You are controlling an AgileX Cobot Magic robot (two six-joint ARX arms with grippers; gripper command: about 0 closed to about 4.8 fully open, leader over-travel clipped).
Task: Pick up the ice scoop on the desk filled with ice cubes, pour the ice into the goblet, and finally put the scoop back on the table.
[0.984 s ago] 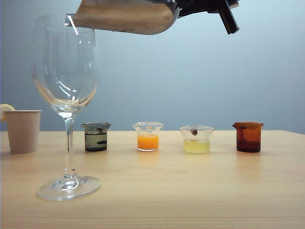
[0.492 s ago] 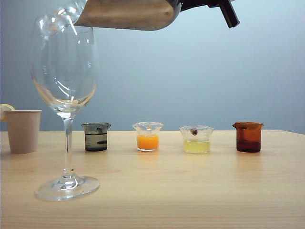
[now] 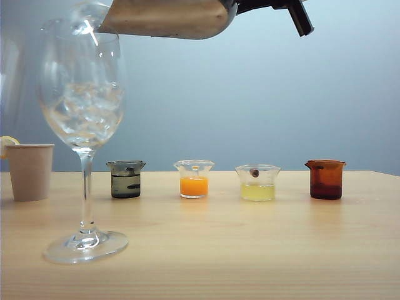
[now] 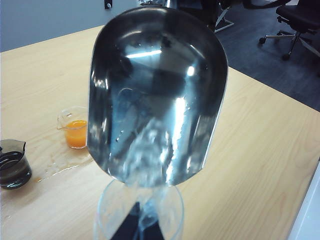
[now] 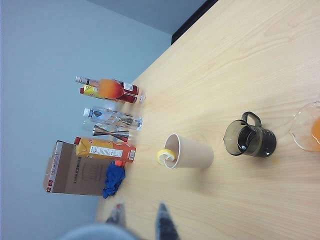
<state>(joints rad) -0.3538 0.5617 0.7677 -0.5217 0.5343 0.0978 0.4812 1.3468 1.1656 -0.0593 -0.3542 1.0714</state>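
I am in the pouring step. My right gripper (image 3: 299,15) shows at the top of the exterior view, where its dark fingers meet the back end of the ice scoop (image 3: 165,19); the jaws look nearly closed on the handle, though the grip itself is mostly cut off by the frame edge. The scoop hangs high above the table (image 3: 250,250), tipped with its mouth over the rim of the goblet (image 3: 81,94). Ice cubes (image 3: 84,112) are piled in the bowl, and a few more are sliding off the lip. In the left wrist view the scoop's trough looks almost empty.

My left gripper (image 4: 140,227) sits high up near the scoop; I cannot tell how its jaws stand.

Next, I judge, I should let the last ice fall, level the scoop, swing it clear of the glass and lay it on the table.
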